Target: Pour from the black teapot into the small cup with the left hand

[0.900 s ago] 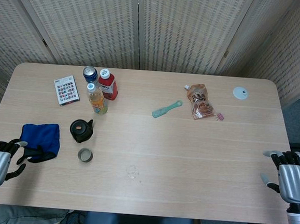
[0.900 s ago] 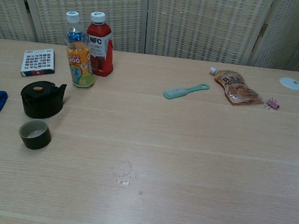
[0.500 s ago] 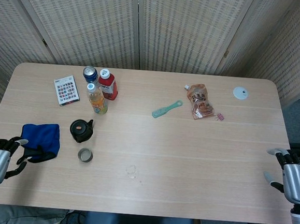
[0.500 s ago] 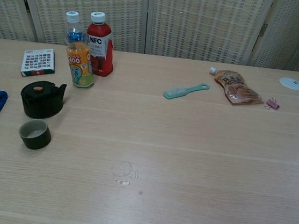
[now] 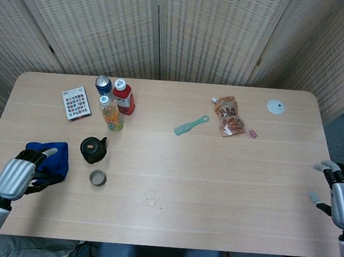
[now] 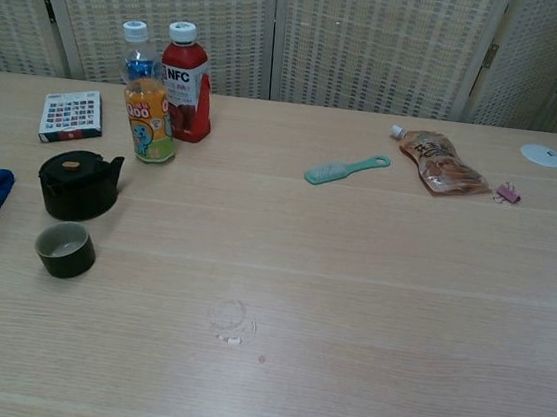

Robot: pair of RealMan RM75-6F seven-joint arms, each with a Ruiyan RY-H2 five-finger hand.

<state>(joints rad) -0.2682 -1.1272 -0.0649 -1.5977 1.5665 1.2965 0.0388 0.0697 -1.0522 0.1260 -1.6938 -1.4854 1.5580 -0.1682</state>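
The wooden table [image 5: 216, 168] fills both views, backed by woven screens. At its 9 o'clock edge lies a blue cloth [image 5: 51, 155], and over the cloth's near-left part hovers the left hand [image 5: 20, 175], fingers apart and holding nothing. The right hand [image 5: 341, 195] hangs off the table's 3 o'clock edge, fingers also spread and empty; only the head view shows either hand.

The black teapot [image 6: 78, 186] stands upright at about 9 o'clock from the table's centre, lid on, spout pointing right, just right of the cloth. The small cup [image 6: 65, 249] sits upright just at the teapot's 6 o'clock, apart from it.

At 11 o'clock stand a red bottle [image 6: 186, 82], an orange bottle [image 6: 149, 118] and a blue can [image 5: 103, 85], close together, with a patterned card box [image 6: 72, 115] at their 9 o'clock. Toward 1 o'clock lie a green brush [image 6: 345, 169], a snack pouch [image 6: 442, 165], a white disc [image 6: 542, 155] and a pink clip [image 6: 508, 193].
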